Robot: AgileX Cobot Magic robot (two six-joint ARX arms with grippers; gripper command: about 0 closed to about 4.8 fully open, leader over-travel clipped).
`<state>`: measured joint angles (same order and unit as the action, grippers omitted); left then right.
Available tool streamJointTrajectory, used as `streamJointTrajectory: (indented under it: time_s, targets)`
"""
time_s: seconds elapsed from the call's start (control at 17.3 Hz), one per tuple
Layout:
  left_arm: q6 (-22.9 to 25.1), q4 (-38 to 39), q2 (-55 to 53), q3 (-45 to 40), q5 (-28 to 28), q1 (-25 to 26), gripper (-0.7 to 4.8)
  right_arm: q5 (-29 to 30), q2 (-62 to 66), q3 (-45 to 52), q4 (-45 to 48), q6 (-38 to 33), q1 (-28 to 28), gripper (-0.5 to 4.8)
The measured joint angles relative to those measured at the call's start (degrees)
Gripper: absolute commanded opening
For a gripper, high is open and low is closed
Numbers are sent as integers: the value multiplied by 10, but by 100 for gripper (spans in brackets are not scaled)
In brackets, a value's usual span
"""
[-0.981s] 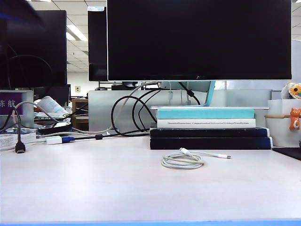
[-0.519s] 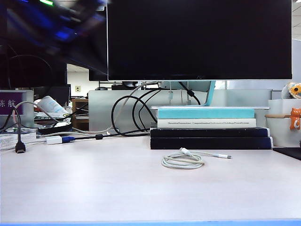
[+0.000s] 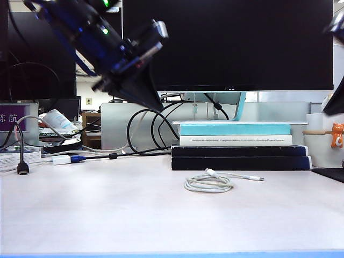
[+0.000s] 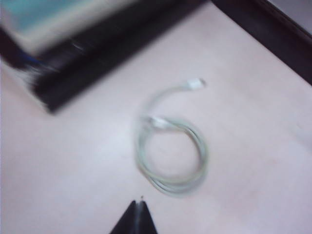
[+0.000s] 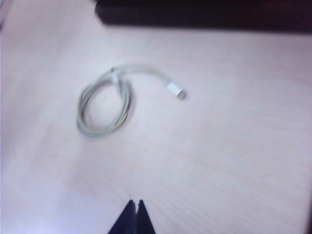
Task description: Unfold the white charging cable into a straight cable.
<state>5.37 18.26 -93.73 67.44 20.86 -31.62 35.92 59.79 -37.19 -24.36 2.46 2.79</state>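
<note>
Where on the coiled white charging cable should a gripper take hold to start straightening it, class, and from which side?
Probably the free plug end of the white charging cable, which sticks out right of the coil onto bare table. Come from above: it lies flat. The right gripper, shut and above the table, is on that side; the left gripper, also shut, could pin the coil.

1. A purple sign (image 3: 12, 117) at the left edge of the exterior view carries two white Chinese characters, "陈 航".
2. The white book (image 3: 235, 141) in the stack under the monitor has a line of small dark print along its spine; it is too small to read.
3. A white card (image 3: 16, 159) lying at the left has faint print, also unreadable.
4. Both wrist views show no writing.
</note>
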Motion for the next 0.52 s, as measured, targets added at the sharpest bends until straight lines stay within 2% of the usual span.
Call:
streamJointTrajectory:
  time_s: [0.17, 0.29, 0.35, 0.4, 0.46, 0.52]
  targets:
    - [2, 25, -7, 1, 4, 0, -6, 5, 52, -27, 3, 24, -22, -5]
    - [4, 27, -7, 1, 6, -3, -2, -18, 83, -52, 14, 47, -42, 9]
    - [4, 30, -7, 2, 8, -4, 56, -34, 96, -63, 20, 55, -53, 112]
    - [4, 41, -7, 2, 9, -10, 138, -68, 123, -91, 22, 75, -73, 187]
    - [4, 49, -7, 2, 9, -14, 227, -90, 151, -119, 24, 93, -83, 184]
    - [11, 61, -7, 2, 8, -22, 247, -103, 190, -157, 23, 112, -88, 161]
